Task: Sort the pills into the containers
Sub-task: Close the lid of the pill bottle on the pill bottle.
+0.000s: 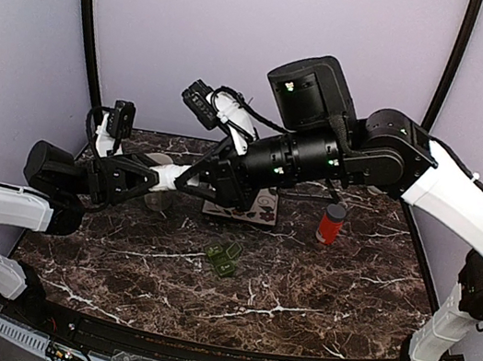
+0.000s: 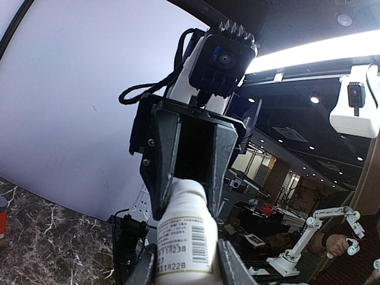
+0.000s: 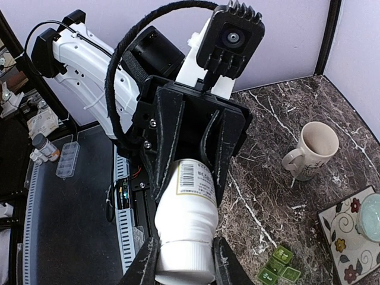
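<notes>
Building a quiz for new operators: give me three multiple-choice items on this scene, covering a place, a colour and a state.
1. Where is the pill box? A in the mug; B on the table; C on the tray.
2. What colour is the held bottle? A white; B blue; C black.
3. How is that bottle? A standing on the table; B lying on the tray; C gripped in mid-air.
Answers: B, it lies on bare marble; A, body and cap are white; C, left gripper and right gripper both clamp it.

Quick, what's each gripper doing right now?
Left gripper: shut on the white bottle, at its labelled body.
Right gripper: shut on the same bottle, at its cap end.
</notes>
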`<state>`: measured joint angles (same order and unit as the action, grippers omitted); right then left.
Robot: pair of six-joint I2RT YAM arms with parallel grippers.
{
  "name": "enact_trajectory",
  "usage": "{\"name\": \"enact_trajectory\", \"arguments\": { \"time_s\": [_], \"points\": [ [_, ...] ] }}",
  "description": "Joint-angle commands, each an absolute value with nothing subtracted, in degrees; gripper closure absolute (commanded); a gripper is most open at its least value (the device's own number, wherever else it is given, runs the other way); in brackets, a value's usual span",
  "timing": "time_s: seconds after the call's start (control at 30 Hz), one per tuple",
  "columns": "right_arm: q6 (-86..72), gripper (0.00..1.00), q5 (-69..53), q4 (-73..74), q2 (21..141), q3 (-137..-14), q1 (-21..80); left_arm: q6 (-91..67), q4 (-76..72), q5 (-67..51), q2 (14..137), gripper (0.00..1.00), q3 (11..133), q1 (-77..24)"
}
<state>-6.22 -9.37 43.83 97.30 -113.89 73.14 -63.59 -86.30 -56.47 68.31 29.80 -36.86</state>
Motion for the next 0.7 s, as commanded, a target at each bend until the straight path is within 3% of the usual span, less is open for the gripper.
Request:
{"name": "enact_trajectory", "arguments": {
  "time_s": [0.0, 0.67],
  "points": [
    [-5.56, 0.91, -11.3, 41.79, 98.71, -115.14, 75.09, -62.29, -84.17, -55.86, 67.88, 1.0, 32.16, -36.91],
    [-4.58, 0.9, -13.3, 42.85, 97.81, -112.93, 76.49, -61.39, -81.09, -56.45, 68.0, 1.0, 33.61, -36.91]
  ]
}}
